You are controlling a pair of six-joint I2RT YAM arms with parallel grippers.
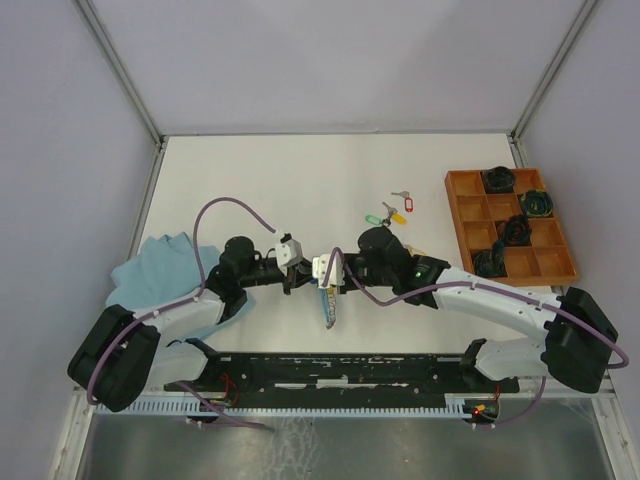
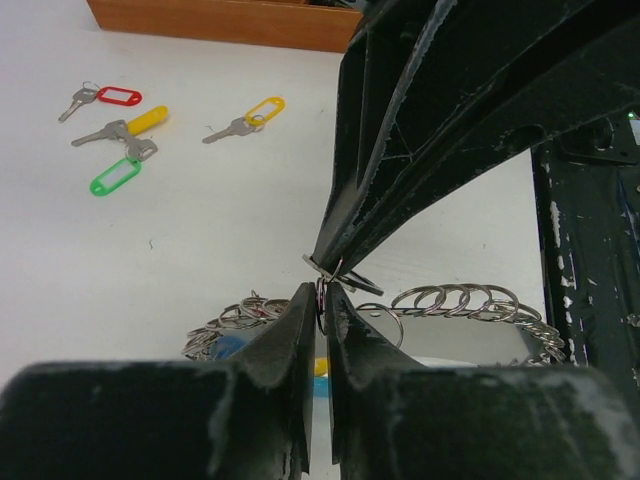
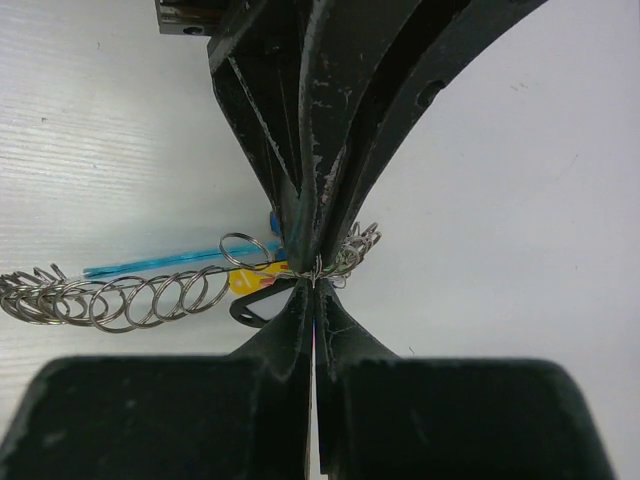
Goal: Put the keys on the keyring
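Left hand (image 2: pixel 320 296), right hand (image 3: pixel 313 290) pinch keyring (image 3: pixel 150 262); four keys (image 2: pixel 133 124).

Overhead: high behind the arm bases, looking down on the whole desk (image 1: pixel 250 170). Left wrist: low, close behind the left gripper (image 2: pixel 320 300), facing right toward the far keys (image 2: pixel 145 120). Right wrist: equally close behind the right gripper (image 3: pixel 315 295), facing left. Shared by both wrists: gripper tips meeting at the keyring (image 3: pixel 150 262).

**Tip to tip, both pinched shut**

Leans in from the left with the left claw (image 2: pixel 320 300), elbow folded back, fingers (image 2: pixel 290 345) closed down to a hairline slit. Leans in from the right with the right claw (image 3: pixel 315 295), fingers (image 3: pixel 285 335) pressed flat together. Meets tip against tip, forearms angled inward.
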